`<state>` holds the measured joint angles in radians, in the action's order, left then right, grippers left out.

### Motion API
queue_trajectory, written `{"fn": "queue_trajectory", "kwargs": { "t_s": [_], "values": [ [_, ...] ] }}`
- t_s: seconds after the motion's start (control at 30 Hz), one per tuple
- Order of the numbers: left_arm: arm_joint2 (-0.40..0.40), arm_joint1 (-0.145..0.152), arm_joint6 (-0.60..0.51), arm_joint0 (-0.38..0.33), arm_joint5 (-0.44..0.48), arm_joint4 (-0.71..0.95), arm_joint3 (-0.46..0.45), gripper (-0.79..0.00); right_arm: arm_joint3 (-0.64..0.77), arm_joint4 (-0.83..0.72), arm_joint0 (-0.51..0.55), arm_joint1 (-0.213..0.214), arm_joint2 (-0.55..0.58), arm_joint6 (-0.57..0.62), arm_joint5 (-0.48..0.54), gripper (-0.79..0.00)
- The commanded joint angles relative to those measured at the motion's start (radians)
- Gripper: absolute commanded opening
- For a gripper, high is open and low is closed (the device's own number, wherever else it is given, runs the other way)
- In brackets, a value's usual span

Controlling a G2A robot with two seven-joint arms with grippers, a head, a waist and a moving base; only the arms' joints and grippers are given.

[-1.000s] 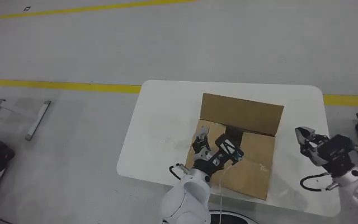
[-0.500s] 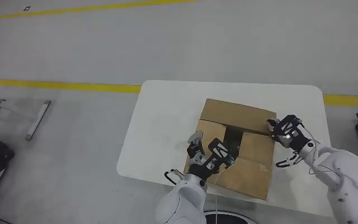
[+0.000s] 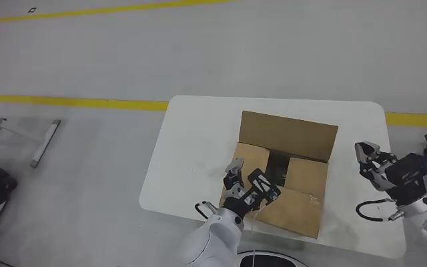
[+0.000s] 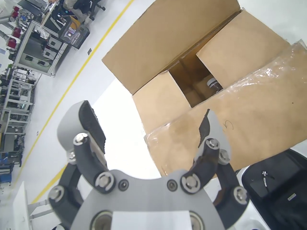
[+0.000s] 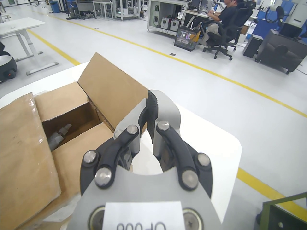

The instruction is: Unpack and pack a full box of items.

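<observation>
A brown cardboard box stands in the middle of the white table. Its far flap is up, the two side flaps lie half closed, and the near flap carries clear tape. Through the gap between the flaps a bottle lies inside the box. My left gripper hovers open over the box's near left corner, its fingers holding nothing. My right gripper hangs to the right of the box, shut and empty. From that side the bottle shows in the box.
Bare tabletop lies left of the box and along the far edge. A yellow floor line runs behind the table. A metal bar lies on the floor at the left.
The right gripper, which was at the far flap's right end half a second ago, has drawn back to the right. The far flap, then folded down, stands up again. The left gripper barely shifted.
</observation>
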<state>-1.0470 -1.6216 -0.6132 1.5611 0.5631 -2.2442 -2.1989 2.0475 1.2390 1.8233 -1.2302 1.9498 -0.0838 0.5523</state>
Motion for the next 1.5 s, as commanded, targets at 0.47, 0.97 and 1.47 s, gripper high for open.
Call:
{"fn": "queue_trajectory", "kwargs": {
  "t_s": [0.47,0.97,1.47],
  "values": [
    [-0.06,0.076,0.012,0.169,0.363,-0.172,-0.067,0.0,-0.027,-0.007,0.232,-0.017,0.019,-0.157,-0.028,-0.785],
    [0.08,0.107,0.114,0.091,0.2,-0.456,0.15,0.0,-0.023,-0.019,0.265,-0.019,0.037,-0.183,-0.032,-0.785],
    [0.18,0.093,0.191,-0.045,0.055,-0.415,0.313,0.0,-0.036,-0.032,0.266,-0.019,0.061,-0.188,-0.026,-0.785]
  ]
}}
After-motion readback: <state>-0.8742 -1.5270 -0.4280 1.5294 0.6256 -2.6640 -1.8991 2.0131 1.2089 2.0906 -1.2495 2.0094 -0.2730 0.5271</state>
